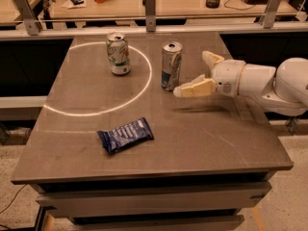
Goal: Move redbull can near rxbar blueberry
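Two cans stand on the worktop [216, 138]. The redbull can [171, 66] is at upper centre. The claw [190, 73], spread wide and holding nothing, sits just to its right; I cannot tell whether it touches the can. The rxbar blueberry [126, 134] lies lower left of centre.

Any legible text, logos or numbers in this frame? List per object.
No text can be read.
redbull can: print blurred, unreadable.
rxbar blueberry: white print, too blurred to read.
white-and-green can: markings unreadable.
gripper, open just right of the redbull can: no markings visible.
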`<state>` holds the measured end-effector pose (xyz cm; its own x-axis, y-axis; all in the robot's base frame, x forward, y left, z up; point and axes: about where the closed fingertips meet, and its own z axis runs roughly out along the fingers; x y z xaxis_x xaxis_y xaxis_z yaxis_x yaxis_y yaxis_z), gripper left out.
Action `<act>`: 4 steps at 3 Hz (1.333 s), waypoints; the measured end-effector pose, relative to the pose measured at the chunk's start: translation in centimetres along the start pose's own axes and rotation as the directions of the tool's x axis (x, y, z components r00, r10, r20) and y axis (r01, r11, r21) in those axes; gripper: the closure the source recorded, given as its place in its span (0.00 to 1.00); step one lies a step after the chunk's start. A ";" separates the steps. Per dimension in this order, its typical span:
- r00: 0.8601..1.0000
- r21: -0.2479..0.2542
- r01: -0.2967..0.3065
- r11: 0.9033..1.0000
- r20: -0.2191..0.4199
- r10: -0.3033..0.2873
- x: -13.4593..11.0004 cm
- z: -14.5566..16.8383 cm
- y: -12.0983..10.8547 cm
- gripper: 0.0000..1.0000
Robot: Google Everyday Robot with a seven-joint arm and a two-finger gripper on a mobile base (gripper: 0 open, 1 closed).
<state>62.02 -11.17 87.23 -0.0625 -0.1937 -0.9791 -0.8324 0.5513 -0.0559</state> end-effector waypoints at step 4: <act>0.994 -0.116 0.012 0.993 0.107 0.000 -1.3 6.7 0.7 0.18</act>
<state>65.19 -5.12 87.12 -0.0031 -0.1053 -0.9944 -0.8914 0.4511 -0.0450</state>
